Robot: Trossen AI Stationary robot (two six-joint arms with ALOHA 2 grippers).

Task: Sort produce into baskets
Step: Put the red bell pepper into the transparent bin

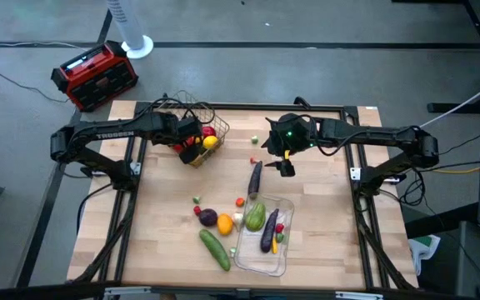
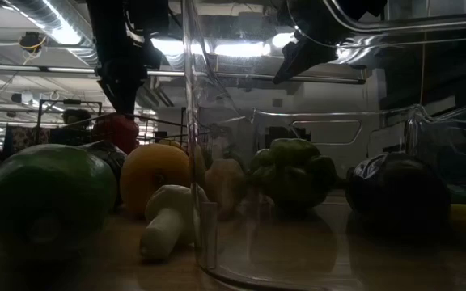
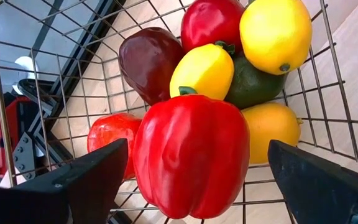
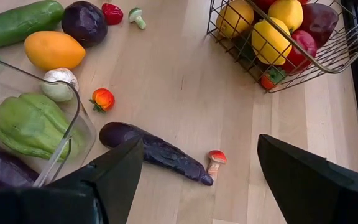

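So the wire basket (image 1: 197, 133) sits upper left of centre in the high view, and it's pretty loaded: the left wrist view shows a red pepper (image 3: 191, 152) front and centre, two lemons (image 3: 275, 34) up top, a dark maroon fruit (image 3: 148, 62), a red apple (image 3: 211, 22), something dark green (image 3: 252, 87) tucked under the lemons, an orange-yellow fruit (image 3: 272, 127) and another red one (image 3: 112, 134) at the left. The left claw (image 1: 192, 142) hangs right over that basket with its fingers spread wide either side of the pepper, not gripping it as far as I can see.

The clear tray (image 1: 262, 258) is lower centre in the high view. Inside: a green squash (image 1: 255, 217), a purple eggplant (image 1: 269, 231) lying along it, plus a bit of red and yellow near its right wall (too small to name).

Loose on the desk (image 1: 323, 217): a cucumber (image 1: 215, 248) lower left of the tray, an orange fruit (image 1: 224, 223), a round purple thing (image 1: 208, 217), a garlic bulb (image 4: 59, 84) touching the tray's wall, and a long eggplant (image 1: 255, 177) between basket and tray, with a tiny mushroom (image 4: 215, 158) by its tip.

The right claw (image 1: 285, 163) hovers just right of that long eggplant, fingers spread, holding nothing.
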